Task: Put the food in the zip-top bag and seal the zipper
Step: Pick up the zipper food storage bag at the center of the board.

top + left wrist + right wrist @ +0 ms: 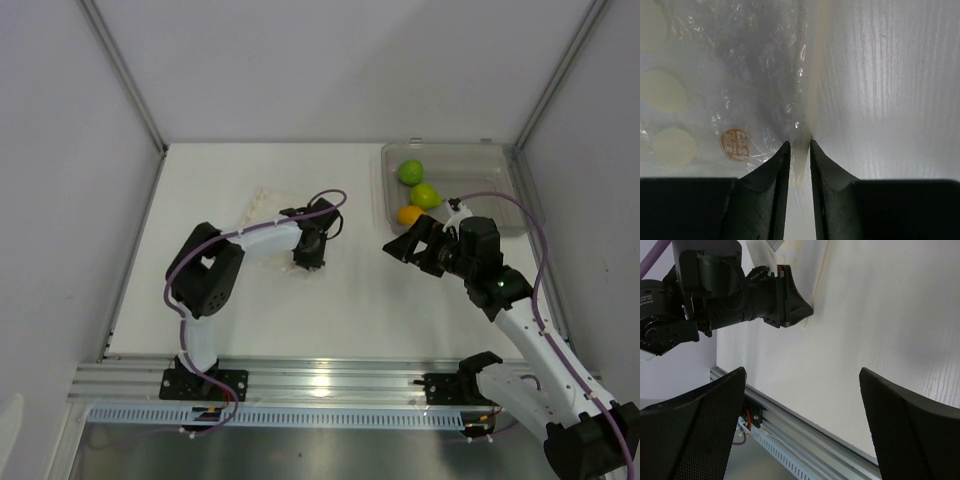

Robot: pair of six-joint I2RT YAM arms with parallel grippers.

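While the right gripper [801, 374] gapes, the left gripper [799, 146] is closing on the crinkly zip-top bag [740, 75].

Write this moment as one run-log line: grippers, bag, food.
left gripper: closing on edge of clear dotted plastic zip-top bag | right gripper: open, empty | lime-green and orange round fruits: in clear rigid tray

White link shells w/ black joint housings on left arm [205, 280] & right arm [530, 335]. Purple cable [330, 196] run along each arm, looping free near the wrist. Black base mounts [200, 383], blocky, at the foot of each. Small green LED [503, 283] lit on right forearm. Left fingers [765, 185] smooth matte black, tapering to thin tips. Right fingers [695, 425] black too, broad, w/ fine mesh texture on inner faces.
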